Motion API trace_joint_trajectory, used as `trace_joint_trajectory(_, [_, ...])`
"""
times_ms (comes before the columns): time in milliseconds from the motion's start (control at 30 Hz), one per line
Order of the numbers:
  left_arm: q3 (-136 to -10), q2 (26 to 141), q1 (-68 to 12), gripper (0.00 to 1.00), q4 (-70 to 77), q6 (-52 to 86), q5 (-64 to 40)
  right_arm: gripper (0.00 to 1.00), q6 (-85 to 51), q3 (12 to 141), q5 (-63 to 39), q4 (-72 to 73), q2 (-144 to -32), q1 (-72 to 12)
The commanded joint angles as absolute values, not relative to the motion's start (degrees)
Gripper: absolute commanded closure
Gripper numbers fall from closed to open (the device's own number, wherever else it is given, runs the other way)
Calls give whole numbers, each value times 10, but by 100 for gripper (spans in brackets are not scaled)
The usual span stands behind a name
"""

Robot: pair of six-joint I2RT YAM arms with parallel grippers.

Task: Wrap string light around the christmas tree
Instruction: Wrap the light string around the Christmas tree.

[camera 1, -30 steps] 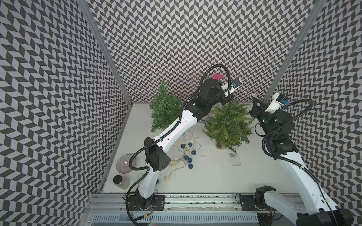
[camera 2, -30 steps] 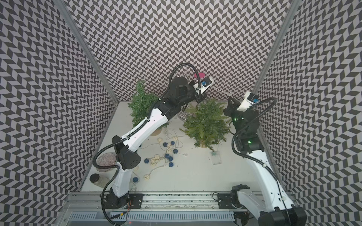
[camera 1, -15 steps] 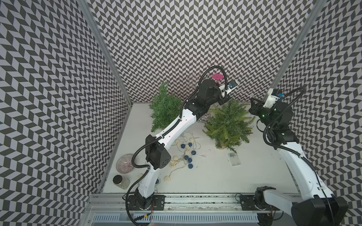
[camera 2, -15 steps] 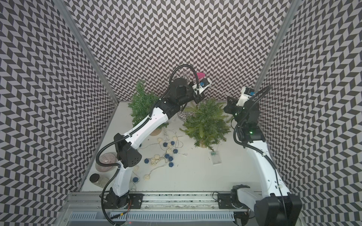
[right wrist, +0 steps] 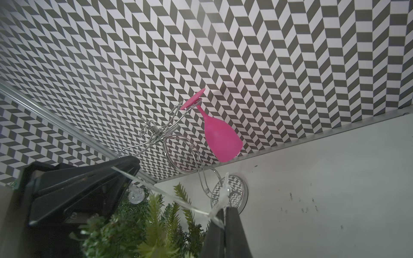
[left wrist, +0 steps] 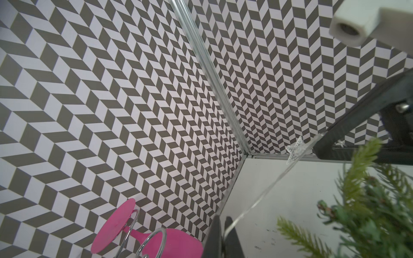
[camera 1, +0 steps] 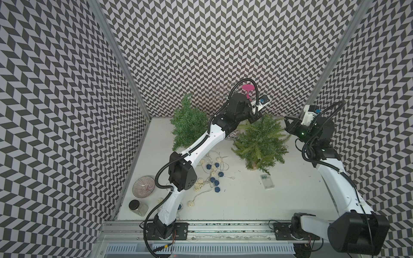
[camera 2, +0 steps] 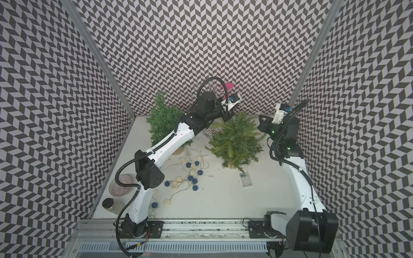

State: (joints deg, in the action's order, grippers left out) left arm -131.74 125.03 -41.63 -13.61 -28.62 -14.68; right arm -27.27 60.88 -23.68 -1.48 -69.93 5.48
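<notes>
Clear string light (left wrist: 260,196) stretches taut from left tool (left wrist: 223,224) to right tool (right wrist: 224,212).

Robot lab test cell: chevron-patterned walls (camera 1: 67,111), aluminium base rail (camera 1: 223,230), white tabletop (camera 1: 234,201).

Both arms reach far back over the table, left gripper (camera 1: 258,114) and right gripper (camera 1: 287,119) facing off, fingers (left wrist: 215,236) pinched tight.

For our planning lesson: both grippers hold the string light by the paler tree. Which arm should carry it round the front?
Probably the right. The right gripper holds the string light beside the paler tree, elbow bent, reach to spare; the left gripper is behind the tree, arm stretched long.
</notes>
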Motion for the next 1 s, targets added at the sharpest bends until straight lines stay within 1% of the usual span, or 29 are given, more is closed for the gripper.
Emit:
trace_joint_trajectory(0, [-1317,1237,-392,100,-150,-280,-131,100,-276,591,-261,-8,-703,75])
trace_joint_trajectory(200, [-1315,1245,-392,100,-147,-282,-124,99,-274,564,-251,-5,-703,75])
trace_joint_trajectory(333, [-1293,1230,-395,100,-141,-278,-114,95,-286,544,-313,23,-707,74])
trace_joint_trajectory(400, [-1283,1223,-396,100,-127,-281,-105,95,-284,547,-320,9,-701,74])
trace_joint_trajectory(433, [-1285,1224,-394,100,-128,-281,-102,92,-287,549,-307,2,-693,73])
trace_joint_trajectory(467, [-1289,1225,-394,100,-131,-279,-103,92,-290,551,-304,5,-687,71])
trace_joint_trajectory(533, [-1288,1224,-394,100,-133,-276,-114,97,-285,563,-287,-14,-675,63])
trace_joint_trajectory(600, [-1286,1223,-395,100,-131,-276,-115,96,-273,579,-249,-46,-662,52])
trace_joint_trajectory(633, [-1287,1221,-395,100,-131,-275,-114,92,-271,582,-230,-51,-652,47])
trace_joint_trajectory(700, [-1288,1218,-395,100,-130,-272,-112,75,-274,575,-210,-44,-636,45])
trace_joint_trajectory(733, [-1286,1216,-395,100,-131,-271,-112,73,-277,572,-214,-38,-630,45])
trace_joint_trajectory(767, [-1282,1213,-394,100,-131,-271,-110,65,-278,570,-229,-36,-628,44])
trace_joint_trajectory(867, [-1270,1200,-395,100,-135,-268,-105,52,-279,576,-250,-39,-624,40])
trace_joint_trajectory(900, [-1260,1192,-396,100,-128,-269,-105,41,-283,574,-235,-37,-618,40])
trace_joint_trajectory(933, [-1249,1186,-396,100,-120,-267,-105,35,-286,569,-223,-35,-614,40])
trace_joint_trajectory(967, [-1239,1179,-396,100,-110,-266,-109,31,-286,569,-218,-37,-611,40])
